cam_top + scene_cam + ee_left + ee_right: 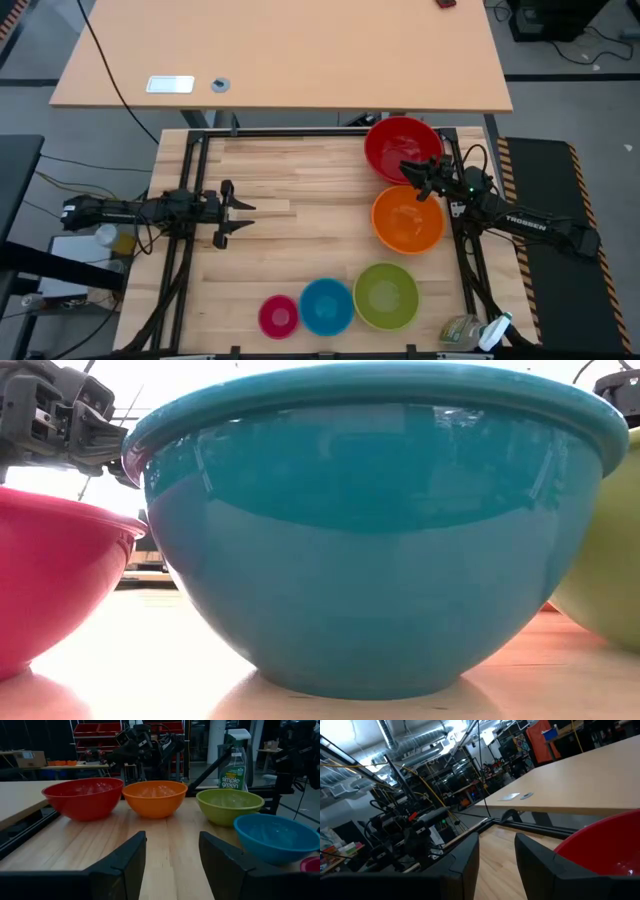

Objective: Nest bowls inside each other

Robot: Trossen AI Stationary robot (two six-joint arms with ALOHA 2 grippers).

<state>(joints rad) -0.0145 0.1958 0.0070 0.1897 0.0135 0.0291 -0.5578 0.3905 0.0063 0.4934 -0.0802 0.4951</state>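
Five bowls stand upright on their bases on the wooden table. The red bowl (403,148) is at the far right and the orange bowl (407,218) sits just nearer. Along the near edge stand the green bowl (386,295), the blue bowl (326,305) and the pink bowl (279,315). None sits inside another. My left gripper (240,213) (172,855) hovers open at the table's left, pointing level toward the bowls. My right gripper (412,178) (497,855) hangs open above the gap between the red and orange bowls, with the red bowl's rim (600,837) beside it.
A green spray bottle (475,330) lies off the near right corner. A tan desk (280,50) stands beyond the far edge. Black frame rails (190,200) run along the table's sides. Bare wood (310,200) lies between my left gripper and the bowls.
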